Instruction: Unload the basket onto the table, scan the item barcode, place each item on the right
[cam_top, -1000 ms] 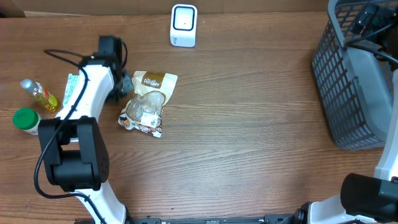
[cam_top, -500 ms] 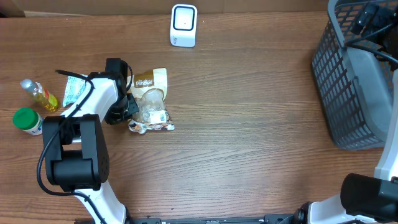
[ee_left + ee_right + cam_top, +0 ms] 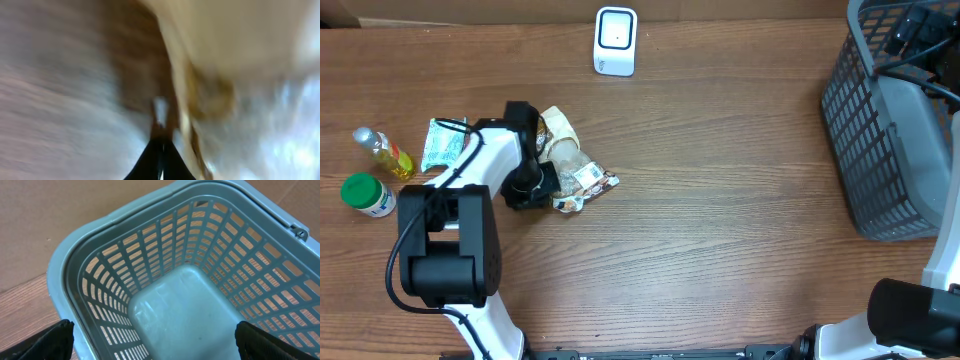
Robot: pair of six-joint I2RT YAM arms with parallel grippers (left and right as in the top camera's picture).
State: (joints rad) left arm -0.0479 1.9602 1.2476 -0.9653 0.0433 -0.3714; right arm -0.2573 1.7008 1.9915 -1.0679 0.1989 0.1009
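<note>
Tabletop of brown wood-grain board [image 3: 720, 250], seen from overhead, with a strip of tan cardboard [image 3: 338, 14] along its far edge. A small white box-shaped barcode scanner [image 3: 615, 41] with a dark-rimmed window stands near that edge, left of centre.

The crumpled tan-and-clear plastic snack pouch [image 3: 572, 162] sits on the nearer side of the scanner and well apart from it, skewed, with its white label turned toward the right. The left gripper [image 3: 548, 182], black at the end of a white arm, has its jaws closed tight beside the pouch's left edge. In the left wrist view the picture is heavily blurred: the dark fingertips [image 3: 161, 167] meet in a point at the bottom, and the pale pouch [image 3: 240, 75] fills the upper right. Whether the pouch touches the wood cannot be told.

To the left of the arm lie a flat green-and-white foil packet [image 3: 445, 148], a small clear bottle of yellow liquid [image 3: 382, 152] and a white jar with a round green lid [image 3: 363, 193], grouped near the table's left edge.

A grey slatted plastic basket [image 3: 880, 130] occupies the right edge. The right gripper [image 3: 157, 342] hangs above the basket's open top with its black fingers [image 3: 50, 340] spread wide to the corners of the view, holding nothing. Brown cardboard wall [image 3: 75, 205] rises behind the basket rim [image 3: 65, 265].
</note>
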